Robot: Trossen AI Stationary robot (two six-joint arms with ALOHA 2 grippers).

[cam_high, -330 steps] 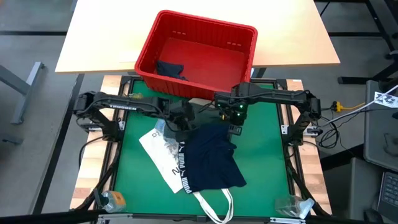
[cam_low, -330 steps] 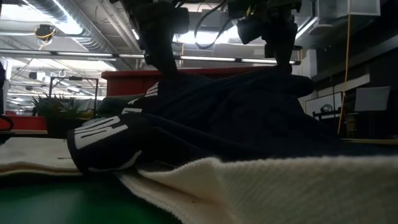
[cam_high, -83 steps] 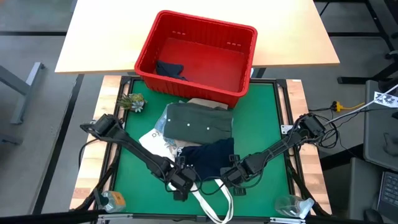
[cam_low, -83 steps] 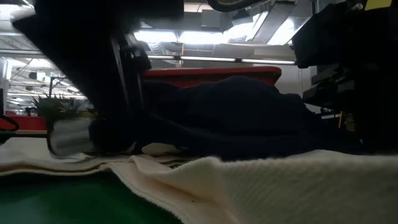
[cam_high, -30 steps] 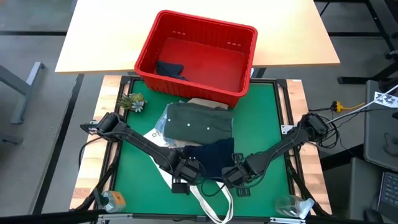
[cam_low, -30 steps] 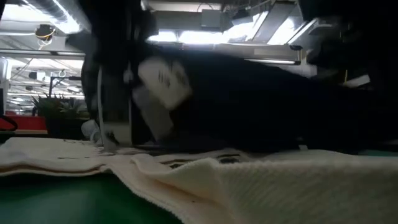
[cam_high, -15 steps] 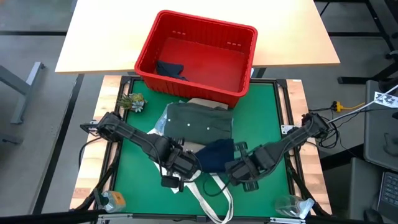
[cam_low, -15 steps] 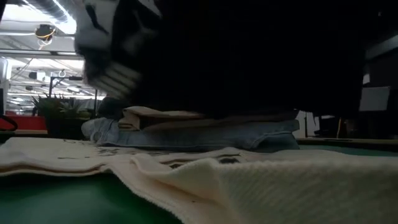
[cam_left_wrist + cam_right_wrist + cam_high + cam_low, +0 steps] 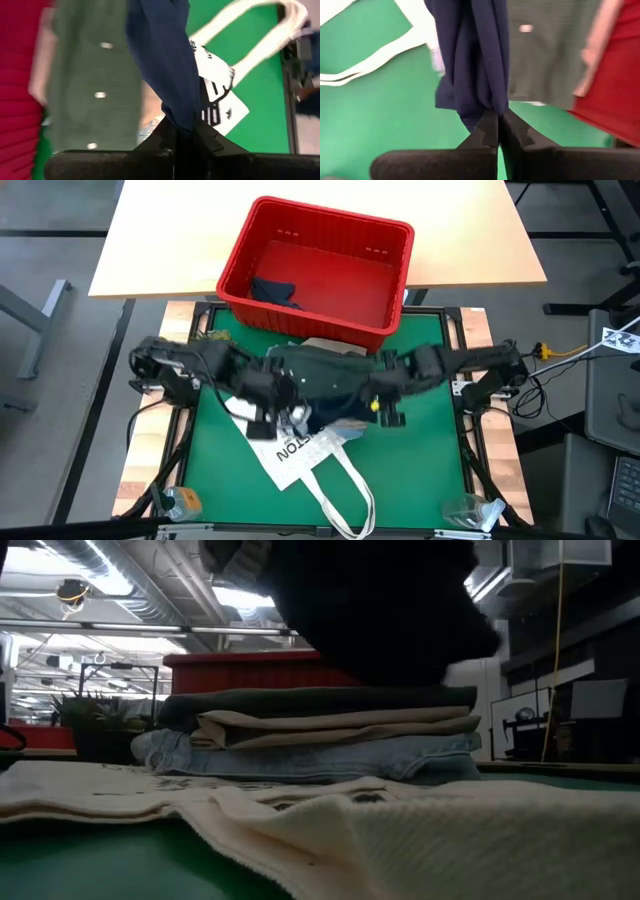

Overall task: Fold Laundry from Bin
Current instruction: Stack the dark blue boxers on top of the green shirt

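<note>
High view: we see both arms reaching in over the green mat (image 9: 420, 450), their pincers held well apart above the stacked garments just in front of the bin (image 9: 318, 272).
Left gripper (image 9: 181, 131): clamped tight on a bunched edge of the navy shorts (image 9: 162, 55), which hang away from it over the stack.
Right gripper (image 9: 498, 120): pinched closed on another gathered edge of the same shorts, so the cloth spans between the two pincers.
Shorts' place: lifted clear of the mat, above the near side of the stack; in the low view they hang as a dark mass over the pile.
Below the pincers: the olive buttoned shirt (image 9: 330, 370) tops the stack, with beige cloth (image 9: 330, 727) under it and light blue jeans (image 9: 310, 758) lowest.
Toward the near table edge from the pincers: the white tote bag (image 9: 300, 455) lies flat, its handles (image 9: 345, 500) looping outward; one corner sits under the hanging shorts.
Beyond the pincers: the red bin stands on the pale wooden tabletop (image 9: 150, 240), touching the far edge of the stack, with one dark garment (image 9: 272, 290) in a corner.
In the way: in the low view the tote's knit edge fills the foreground and the hanging shorts hide both pincers.
Count: we count two grippers, one bin, three stacked garments, one held pair of shorts, one garment in the bin, one tote.
</note>
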